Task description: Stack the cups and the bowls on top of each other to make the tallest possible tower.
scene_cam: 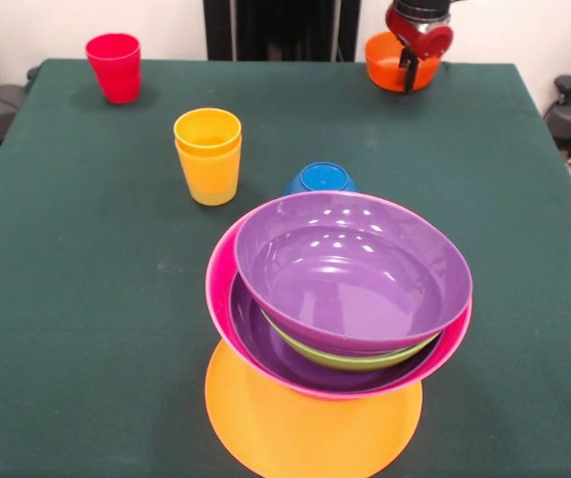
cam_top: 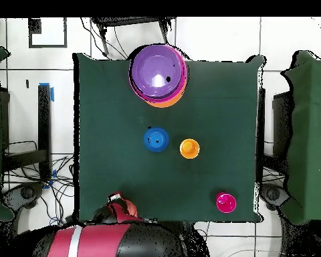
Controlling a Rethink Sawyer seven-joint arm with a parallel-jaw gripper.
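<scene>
The tower stands near the front edge: a wide orange plate as base, then a pink bowl, a purple one, a lime green bowl and a tilted purple bowl on top. From overhead the tower is at the top. A small blue bowl lies upside down behind it. Two yellow cups are nested upright. The red cup stands alone at a far corner. My gripper reaches down into the small red-orange bowl at the other far corner.
The dark green table ends just behind the red-orange bowl and the red cup. Cables and dark chairs stand around the table's sides. The tower's top bowls overhang toward one side.
</scene>
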